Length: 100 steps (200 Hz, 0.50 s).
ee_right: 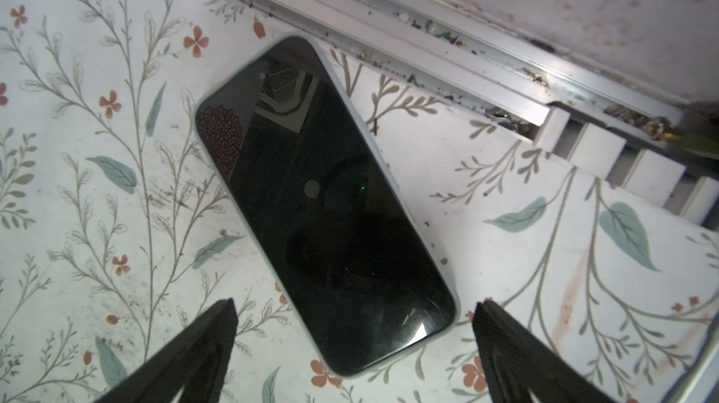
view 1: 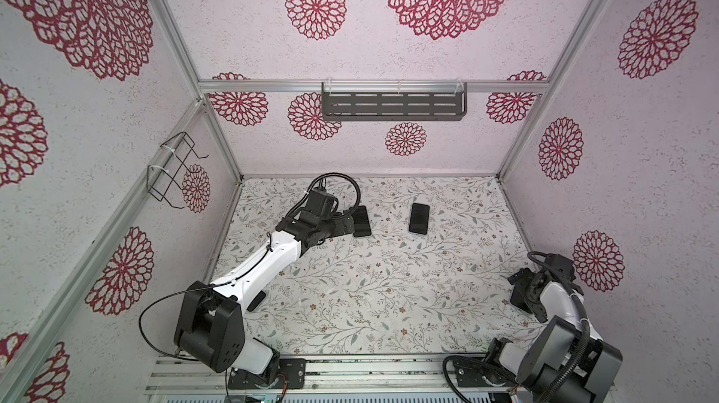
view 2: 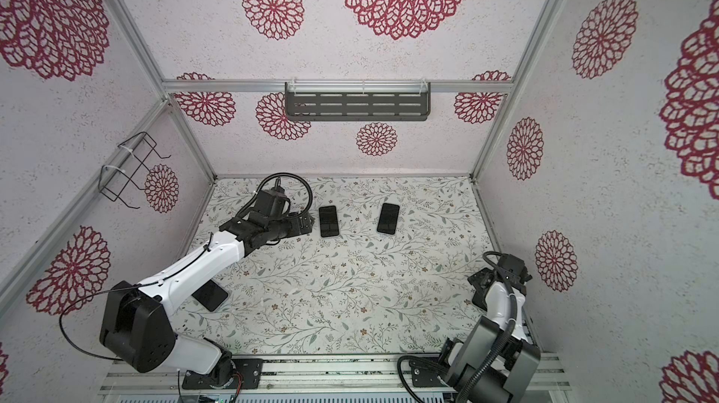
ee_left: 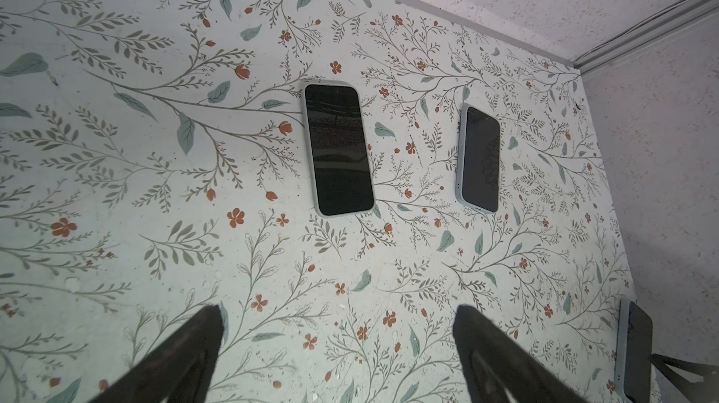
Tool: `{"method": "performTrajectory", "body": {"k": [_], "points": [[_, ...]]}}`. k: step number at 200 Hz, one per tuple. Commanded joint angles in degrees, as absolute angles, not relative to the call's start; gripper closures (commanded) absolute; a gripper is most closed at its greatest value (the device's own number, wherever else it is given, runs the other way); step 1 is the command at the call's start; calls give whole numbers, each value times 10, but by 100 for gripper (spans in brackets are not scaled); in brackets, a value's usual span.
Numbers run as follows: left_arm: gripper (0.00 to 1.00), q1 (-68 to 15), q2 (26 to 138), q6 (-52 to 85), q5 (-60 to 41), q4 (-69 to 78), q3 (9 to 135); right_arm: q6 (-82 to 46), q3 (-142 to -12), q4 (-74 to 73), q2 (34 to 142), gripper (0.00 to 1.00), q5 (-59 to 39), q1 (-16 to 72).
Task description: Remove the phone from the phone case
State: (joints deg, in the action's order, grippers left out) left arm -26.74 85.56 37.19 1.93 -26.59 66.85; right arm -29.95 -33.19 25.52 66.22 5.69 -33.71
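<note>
0 phones were out — left gripper hung wide, empty, short of a cased phone toward the back edge of the bench; right gripper wide above the right-edge phone.

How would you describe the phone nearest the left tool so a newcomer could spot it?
Below the grey slotted shelf on the back wall, two dark-screened phones lie side by side on the floral table. The one meant is the left phone of that pair in both top views, just off the tips of the open left tool; the right phone lies farther from it.
</note>
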Motion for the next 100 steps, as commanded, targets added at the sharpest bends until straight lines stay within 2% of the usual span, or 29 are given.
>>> {"method": "performTrajectory", "body": {"k": [1,100], "points": [[3,-272,863,374,17,-269,686,-287,-332,241,670,1,50,-352],[3,-272,865,378,16,-274,690,-261,-313,193,708,1,9,-365]]}}
